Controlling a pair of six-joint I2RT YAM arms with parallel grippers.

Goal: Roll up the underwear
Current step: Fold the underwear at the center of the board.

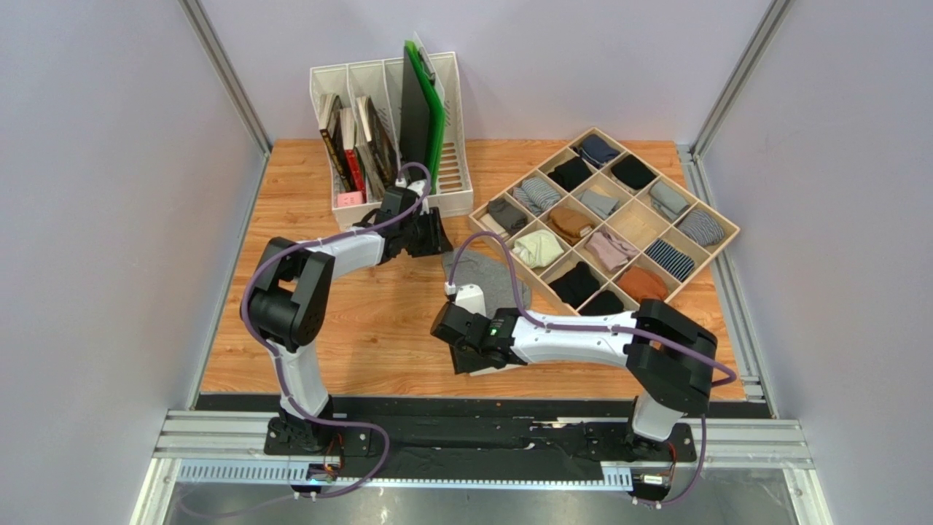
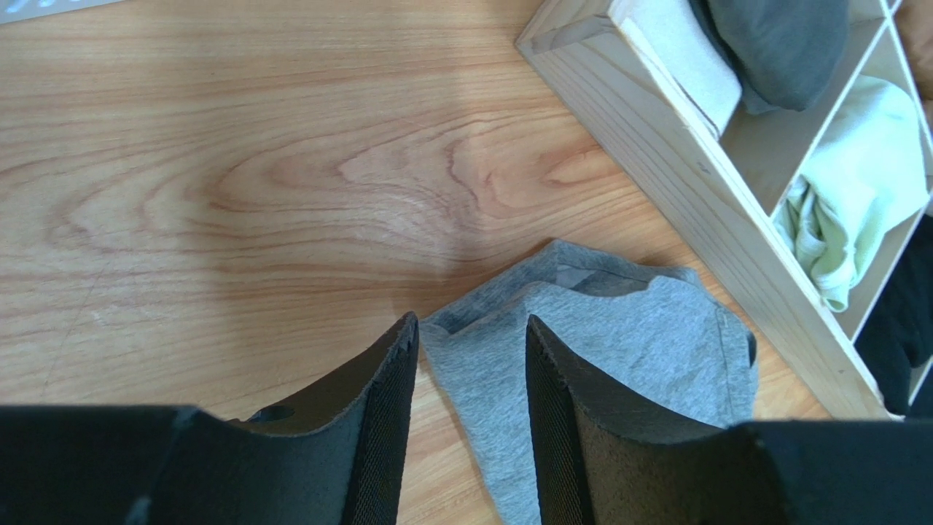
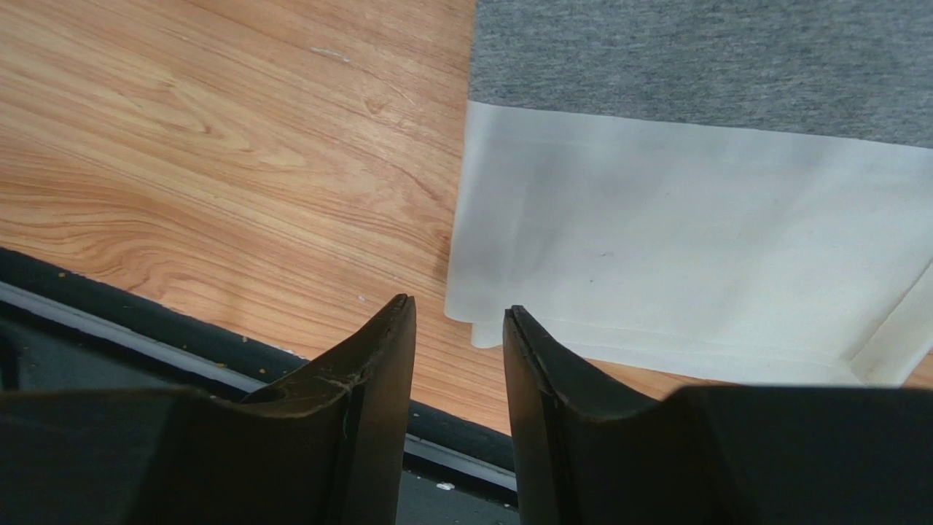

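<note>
The heather-grey underwear [image 1: 495,271] lies flat on the wooden table, with its white waistband [image 1: 471,298] toward the near side. My left gripper [image 1: 434,238] is at the garment's far left corner. In the left wrist view it [image 2: 471,319] is open, and its fingers straddle a pointed grey corner of the underwear [image 2: 646,339] that lies flat on the wood. My right gripper [image 1: 456,328] is at the near edge. In the right wrist view it [image 3: 459,304] is open with nothing between its fingers, its tips just short of the waistband's [image 3: 679,241] folded corner.
A wooden grid organizer [image 1: 732,230] with several rolled bundles stands right of the underwear; its wall [image 2: 679,153] is close to the left gripper. A white file rack [image 1: 329,88] with books and a green board [image 1: 422,109] stands at the back. A black rail [image 3: 164,328] borders the near table edge.
</note>
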